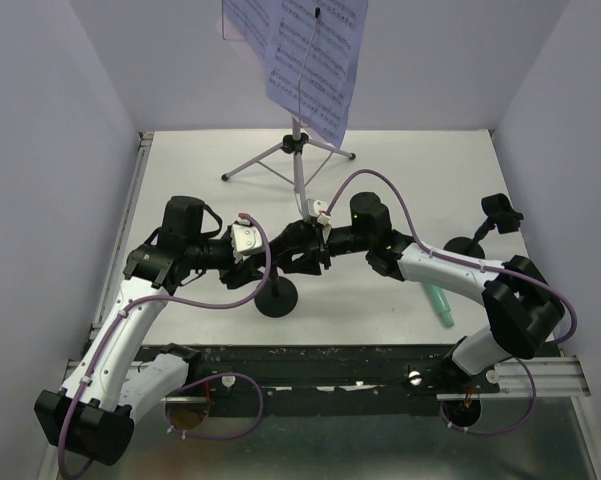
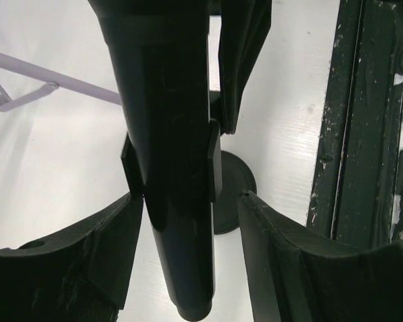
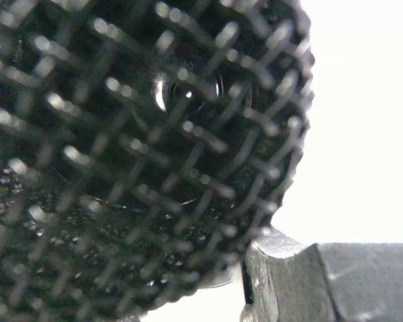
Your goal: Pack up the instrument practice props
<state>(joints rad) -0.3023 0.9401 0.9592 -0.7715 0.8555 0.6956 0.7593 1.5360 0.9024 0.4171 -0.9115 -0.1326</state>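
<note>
A black round-based clip holder (image 1: 277,302) stands mid-table and carries a black microphone. My left gripper (image 1: 280,245) is open, its jaws on either side of the microphone's black handle (image 2: 174,168), with a gap on the right; the holder's base (image 2: 236,184) shows behind. My right gripper (image 1: 317,245) meets it from the right. The mesh head (image 3: 141,154) fills the right wrist view against one finger (image 3: 288,282); the other finger is hidden. The teal microphone (image 1: 438,302) lies by the right arm. A second holder (image 1: 480,232) stands at right. The tripod pole (image 1: 298,165) holds the white sheet-music pages (image 1: 305,55).
A black rail strip (image 1: 330,365) runs along the near table edge, seen also in the left wrist view (image 2: 362,134). A tripod leg (image 2: 53,79) lies beyond the left gripper. White walls close in the table on three sides.
</note>
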